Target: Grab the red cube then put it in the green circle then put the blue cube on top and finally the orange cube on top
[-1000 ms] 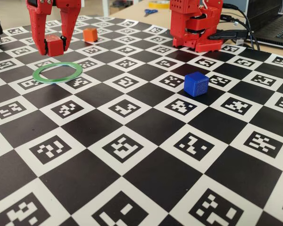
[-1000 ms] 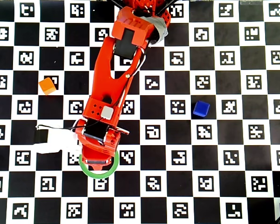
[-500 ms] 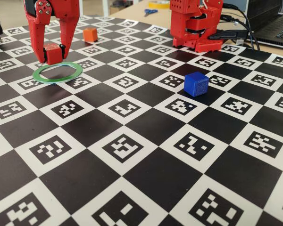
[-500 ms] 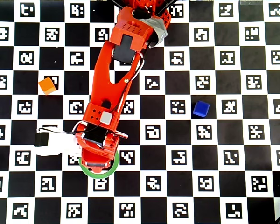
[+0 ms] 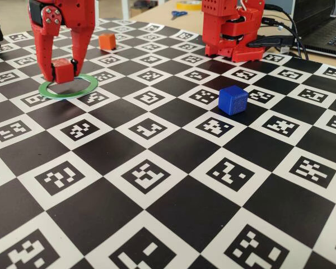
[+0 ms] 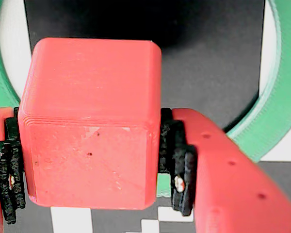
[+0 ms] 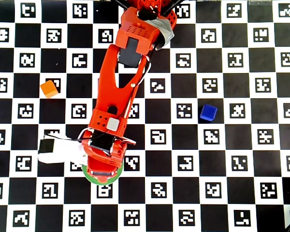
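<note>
My gripper (image 5: 62,72) is shut on the red cube (image 5: 62,70), its fingers pointing down over the back left part of the green circle (image 5: 68,87). The cube's underside is at about the ring's level; whether it touches the mat cannot be told. In the wrist view the red cube (image 6: 87,121) fills the space between the black pads (image 6: 179,174), with the green circle (image 6: 281,97) curving round it. From overhead the arm hides the cube, and only the green circle's rim (image 7: 104,182) shows. The blue cube (image 5: 233,100) sits to the right, and the orange cube (image 5: 107,41) sits behind the gripper.
The arm's red base (image 5: 232,28) stands at the back of the checkered marker mat (image 5: 157,168). A laptop (image 5: 330,28) and cables lie at the back right, and scissors (image 5: 178,13) beyond the mat. A white and black block (image 7: 58,150) juts left from the wrist.
The gripper has come down with the red cube, from well above the mat to ring level, and shifted slightly forward over the green circle. The blue and orange cubes have not moved.
</note>
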